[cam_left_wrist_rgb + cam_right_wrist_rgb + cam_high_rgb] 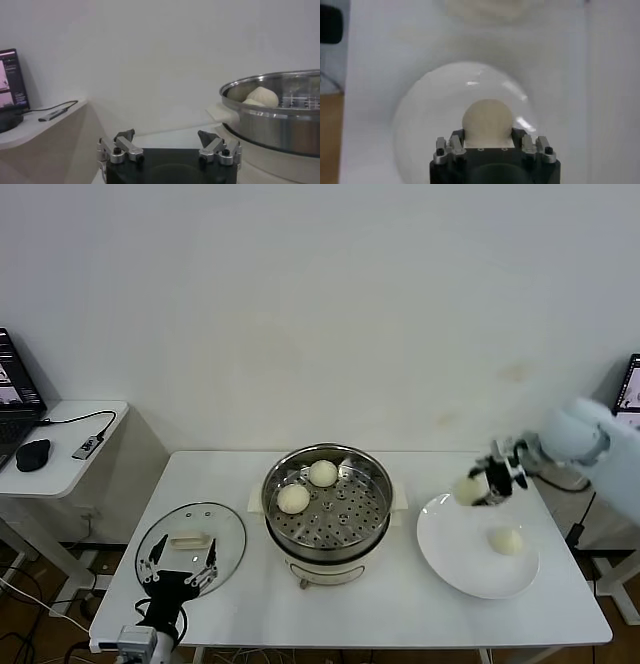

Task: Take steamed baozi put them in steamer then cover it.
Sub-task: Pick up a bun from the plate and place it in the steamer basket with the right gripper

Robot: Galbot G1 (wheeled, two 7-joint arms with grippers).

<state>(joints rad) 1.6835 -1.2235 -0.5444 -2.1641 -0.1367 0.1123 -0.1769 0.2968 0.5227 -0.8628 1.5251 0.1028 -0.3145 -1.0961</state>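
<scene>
The white table (400, 604) carries everything, with bare surface along its near edge in front of the steamer and between the steamer and the plate. A higher side table (75, 459) stands apart at the robot's left, holding a laptop (15, 399), a black mouse (33, 454) and a cabled adapter (90, 446); there is a gap between the two tables.

The steamer (327, 509) sits at the middle of the table, uncovered, its perforated tray showing. No brand or writing can be read on it.

The white plate (455, 559) lies to the robot's right of the steamer, near the table's right edge and near the steamer's handle without touching it. The glass lid (225, 539) lies flat near the table's left front corner, well apart from the steamer's base.

Four steamed baozi are in view. Two rest on the steamer's tray, toward its far left side, close together: one (323, 473) farther back, one (293, 498) nearer. A third (507, 540) lies on the plate. The fourth (470, 489) is gripped between the fingers of the right gripper (487, 484), held above the plate's far edge.

The left gripper (177, 569) hangs over the near part of the lid, its fingers spread wide and holding nothing.
</scene>
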